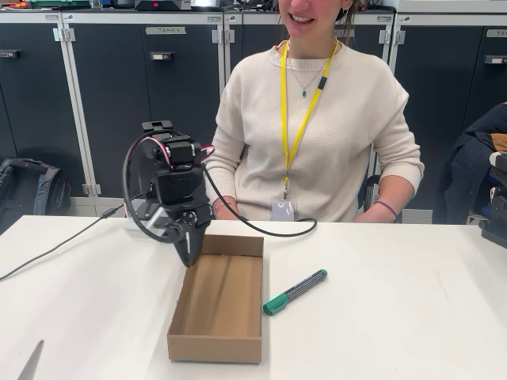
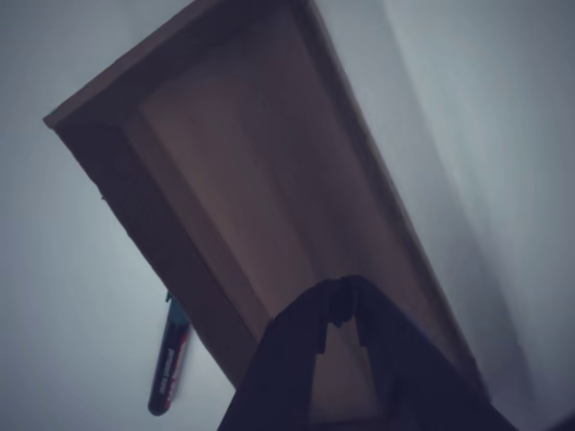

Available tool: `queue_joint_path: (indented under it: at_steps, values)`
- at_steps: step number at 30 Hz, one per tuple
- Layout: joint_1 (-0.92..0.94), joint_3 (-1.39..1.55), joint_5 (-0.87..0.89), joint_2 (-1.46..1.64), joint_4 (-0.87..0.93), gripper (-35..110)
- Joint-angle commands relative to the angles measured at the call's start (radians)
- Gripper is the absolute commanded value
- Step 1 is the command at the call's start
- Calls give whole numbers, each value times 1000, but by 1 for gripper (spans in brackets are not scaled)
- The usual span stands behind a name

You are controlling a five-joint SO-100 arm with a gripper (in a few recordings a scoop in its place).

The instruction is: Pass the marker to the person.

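While the gripper hangs tips-down over the far end of the cardboard tray, its jaws are nearly closed with nothing between them, wrist view confirms. Marker lies flat on the white table, right of the gripper in the fixed view, just outside the tray wall, teal cap nearest camera. Person sits behind the gripper, across the table.

An open brown cardboard box is set on the white table. A dark marker with a green cap is laid just right of it. The black gripper is held over the box's far left corner. The person in the cream sweater is seated behind the table.
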Motion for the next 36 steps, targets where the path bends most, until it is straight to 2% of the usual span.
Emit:
queue_joint_path:
  at_steps: [1,9,17,30,36]
  values:
    - [-84,-78,75,-23,3,-5]
    - [-233,-324,295,-201,120,-5]
    - [-295,-552,426,-379,186,-5]
    - [-327,-706,569,-551,190,-5]
    - [-380,-804,557,-581,198,-5]
